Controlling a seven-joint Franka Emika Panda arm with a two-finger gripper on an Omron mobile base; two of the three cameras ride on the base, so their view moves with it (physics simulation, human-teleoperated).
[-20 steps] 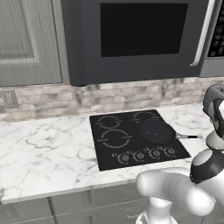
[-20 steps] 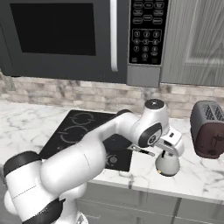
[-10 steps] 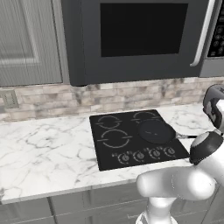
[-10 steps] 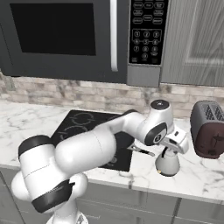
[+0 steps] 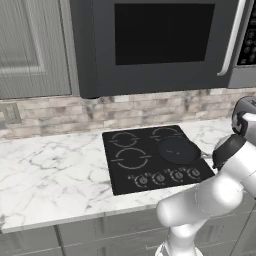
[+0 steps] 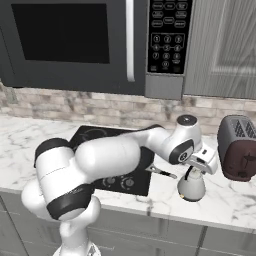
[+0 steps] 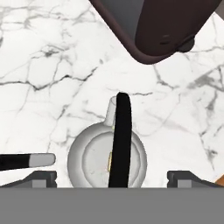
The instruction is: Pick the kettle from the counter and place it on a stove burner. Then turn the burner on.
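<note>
Only from the right base view is the kettle (image 6: 191, 185) seen together with the arm: it stands at centre right of that frame on the marble desk (image 6: 235, 197), just right of the black cooktop (image 6: 131, 182) and left of the dark toaster (image 6: 239, 147). The claw (image 6: 196, 168) is seen directly above it, low over the handle. In the left base view the cooktop (image 5: 120, 181) is laid out fully in the middle, with the large ringed stove burner (image 5: 131, 158) at its left and a dark pan (image 5: 178, 150) at its right; the arm's joints crowd the right edge.

From the hand view the kettle (image 7: 94, 157) is shown from above at lower centre: a pale grey-white rounded body, a short spout pointing up the frame, and a thin black handle (image 7: 121, 140) arched across its middle. The claw (image 7: 112, 179) is released, its dark fingertips (image 7: 41, 178) spread wide on either side of the body, not touching it. The toaster's body (image 7: 170, 26) fills the upper right.
</note>
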